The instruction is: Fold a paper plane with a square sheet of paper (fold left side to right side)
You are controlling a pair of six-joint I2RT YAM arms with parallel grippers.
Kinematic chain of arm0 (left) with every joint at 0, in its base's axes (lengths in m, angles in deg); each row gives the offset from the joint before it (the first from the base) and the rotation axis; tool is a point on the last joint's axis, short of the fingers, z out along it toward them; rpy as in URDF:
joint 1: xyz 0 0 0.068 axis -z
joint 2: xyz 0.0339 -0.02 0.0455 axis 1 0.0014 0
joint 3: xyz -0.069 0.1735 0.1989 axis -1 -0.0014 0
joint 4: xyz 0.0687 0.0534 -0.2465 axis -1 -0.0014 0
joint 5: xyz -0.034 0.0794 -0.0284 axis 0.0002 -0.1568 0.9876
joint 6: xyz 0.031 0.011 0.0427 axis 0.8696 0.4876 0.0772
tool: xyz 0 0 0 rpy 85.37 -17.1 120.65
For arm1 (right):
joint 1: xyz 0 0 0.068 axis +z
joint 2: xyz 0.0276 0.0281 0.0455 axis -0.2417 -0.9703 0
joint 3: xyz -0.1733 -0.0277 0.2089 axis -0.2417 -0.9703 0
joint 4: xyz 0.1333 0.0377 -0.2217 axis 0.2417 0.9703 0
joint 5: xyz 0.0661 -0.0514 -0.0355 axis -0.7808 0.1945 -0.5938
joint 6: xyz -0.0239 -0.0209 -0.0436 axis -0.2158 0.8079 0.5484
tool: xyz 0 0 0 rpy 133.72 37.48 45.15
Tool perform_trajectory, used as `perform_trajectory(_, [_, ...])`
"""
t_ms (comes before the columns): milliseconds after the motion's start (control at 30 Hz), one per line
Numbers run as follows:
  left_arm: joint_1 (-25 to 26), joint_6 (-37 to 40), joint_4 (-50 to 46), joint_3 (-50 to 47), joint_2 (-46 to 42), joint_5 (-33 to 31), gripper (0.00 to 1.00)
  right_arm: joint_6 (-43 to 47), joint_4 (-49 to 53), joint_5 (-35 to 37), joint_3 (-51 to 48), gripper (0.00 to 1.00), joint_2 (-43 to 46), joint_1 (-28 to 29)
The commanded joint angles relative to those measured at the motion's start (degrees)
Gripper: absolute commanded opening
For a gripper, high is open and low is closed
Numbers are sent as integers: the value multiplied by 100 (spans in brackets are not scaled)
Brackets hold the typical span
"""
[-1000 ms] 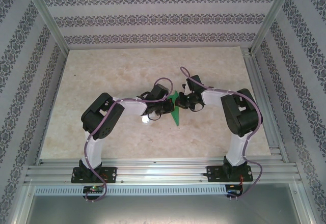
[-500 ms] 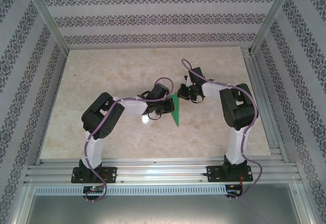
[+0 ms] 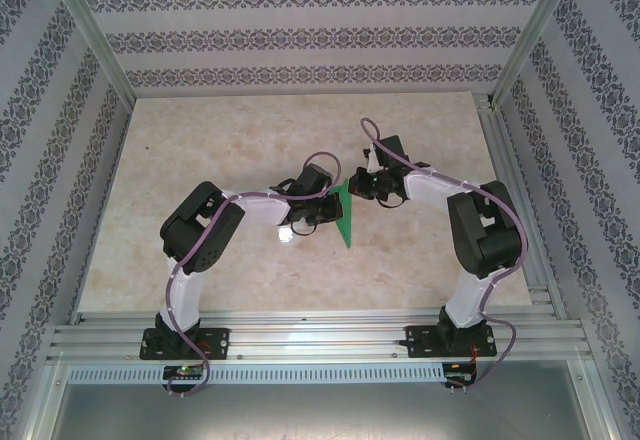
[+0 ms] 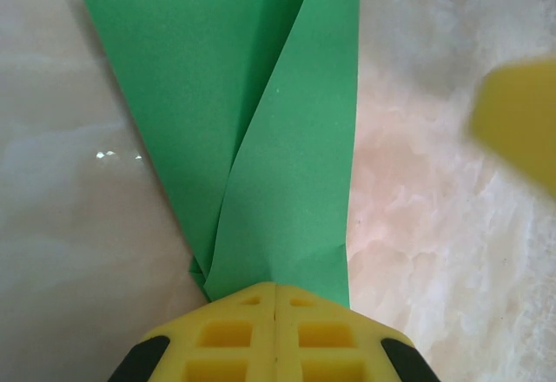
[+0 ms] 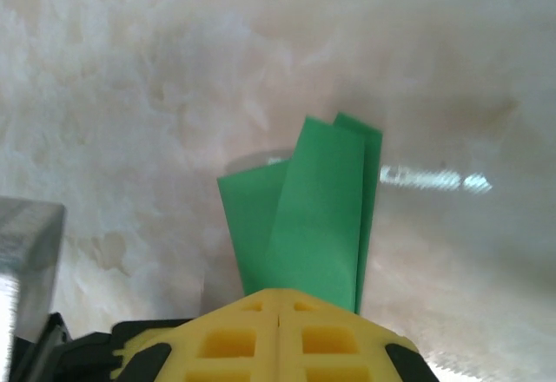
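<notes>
Marble-look counter [image 3: 200, 160] first: it is smooth and shiny, so the paper can slide on it if you let go or push.

Your left arm [image 3: 250, 207] and your right arm [image 3: 440, 185] both lean in to the middle and come very near each other. If you swing one too fast, they could bump.

Next comes the green sheet of paper [image 3: 344, 222]. It sits in the middle of the counter, between the two arms. It is folded into a long thin shape with a pointy tip on the near side. It is thin, so it can rip.

Your left end effector [image 4: 274, 288] is shut tight on one part of the paper. Your right end effector [image 5: 278, 295] is shut but empty, raised above the paper. Only the left one holds the thin sheet. If you pull hard with it, the paper may tear. If you push with it, the paper may bend in the wrong place.

Last, the little flaps [image 4: 287, 165]. In the left wrist view they lie one over the other and do not quite line up. If you press down now, I think the fold would come out crooked and the plane would not be even.
</notes>
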Motion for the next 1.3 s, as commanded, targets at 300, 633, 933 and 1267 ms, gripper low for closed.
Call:
perform_trajectory(300, [121,163,-924,-135,390,-209,0,124,41,273,562,4,-945,-8])
perform_trajectory(633, [148,188,-1020,-55,423,-220,0,500,443,538,1429,4,-1554,-136])
perform_trajectory(933, [168,207,-1065,-22,433,-234,0,510,519,566,2008,5,-1950,-221])
perform_trajectory(1267, [166,210,-1069,-15,434,-221,0,428,576,600,2541,5,-2173,-358])
